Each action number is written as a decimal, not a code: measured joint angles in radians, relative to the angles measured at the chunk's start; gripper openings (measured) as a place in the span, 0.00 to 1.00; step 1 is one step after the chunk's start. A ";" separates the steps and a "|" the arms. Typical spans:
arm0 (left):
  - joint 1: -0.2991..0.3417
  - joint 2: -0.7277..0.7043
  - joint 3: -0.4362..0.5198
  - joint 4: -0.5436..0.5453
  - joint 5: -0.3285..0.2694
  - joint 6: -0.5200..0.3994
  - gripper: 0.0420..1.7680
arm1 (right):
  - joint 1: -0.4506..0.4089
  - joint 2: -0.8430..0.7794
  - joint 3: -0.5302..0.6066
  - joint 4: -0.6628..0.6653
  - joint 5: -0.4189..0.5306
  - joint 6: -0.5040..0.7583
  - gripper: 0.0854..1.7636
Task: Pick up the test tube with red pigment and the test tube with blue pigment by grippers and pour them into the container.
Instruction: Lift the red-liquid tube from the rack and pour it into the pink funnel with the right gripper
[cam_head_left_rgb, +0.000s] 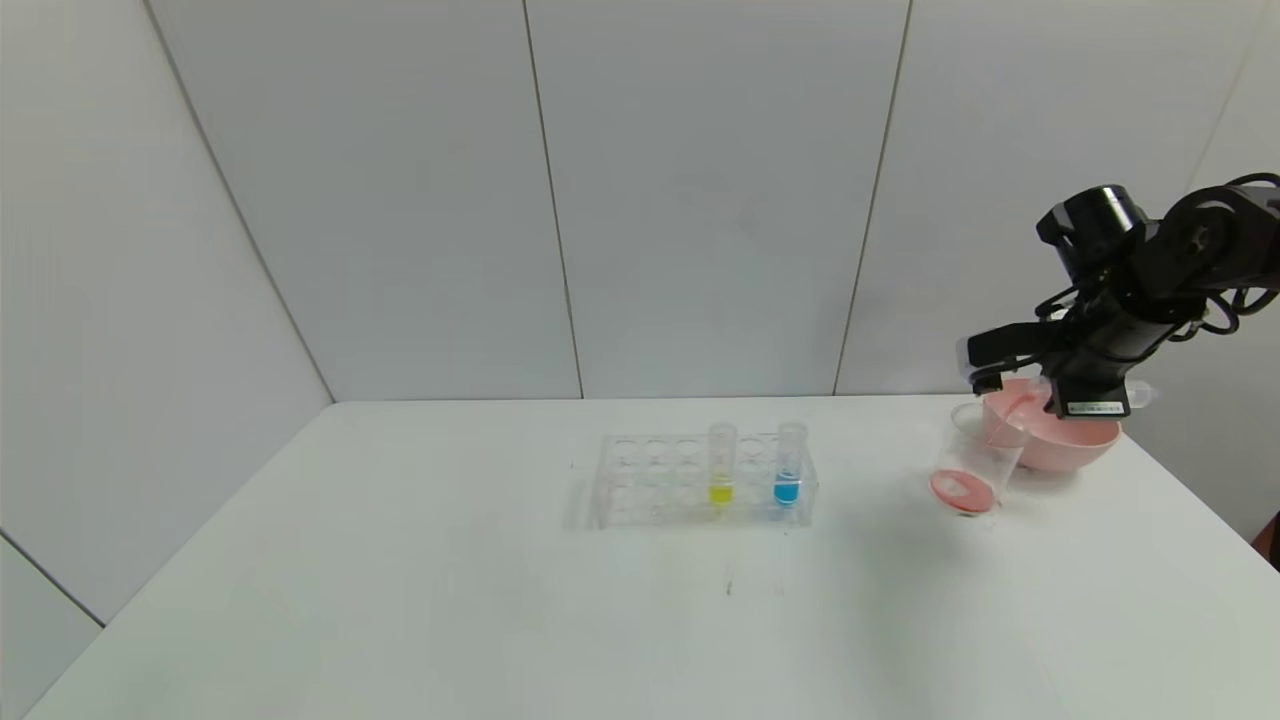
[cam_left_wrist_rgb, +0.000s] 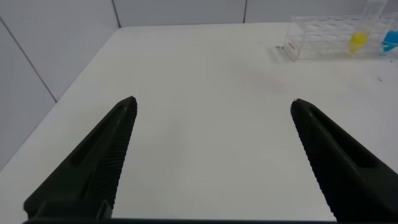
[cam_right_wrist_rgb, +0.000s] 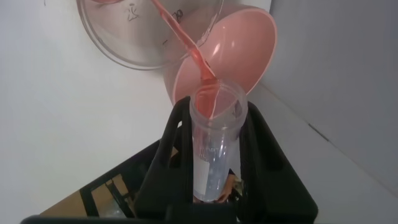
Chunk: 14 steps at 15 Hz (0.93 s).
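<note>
Left hand (cam_left_wrist_rgb: 211, 162) agape, empty; right hand (cam_right_wrist_rgb: 214, 155) clamping tipped test tube with red pigment (cam_right_wrist_rgb: 214, 137) over container (cam_head_left_rgb: 975, 460)

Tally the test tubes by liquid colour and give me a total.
Red: 1, the test tube with red pigment, tipped in the right gripper and pouring into the container.
Blue: 1, the test tube with blue pigment, upright in the tube rack.
Yellow: 1, the yellow tube, also in the rack.
Total: 3 tubes.
</note>
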 joint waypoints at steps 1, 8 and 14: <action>0.000 0.000 0.000 0.000 0.000 0.000 1.00 | 0.003 0.001 0.000 0.001 0.000 0.000 0.24; 0.000 0.000 0.000 -0.001 0.000 0.000 1.00 | 0.028 0.010 0.000 0.004 -0.005 0.000 0.24; 0.000 0.000 0.000 -0.001 0.000 0.000 1.00 | 0.053 0.011 0.000 0.006 -0.060 0.003 0.24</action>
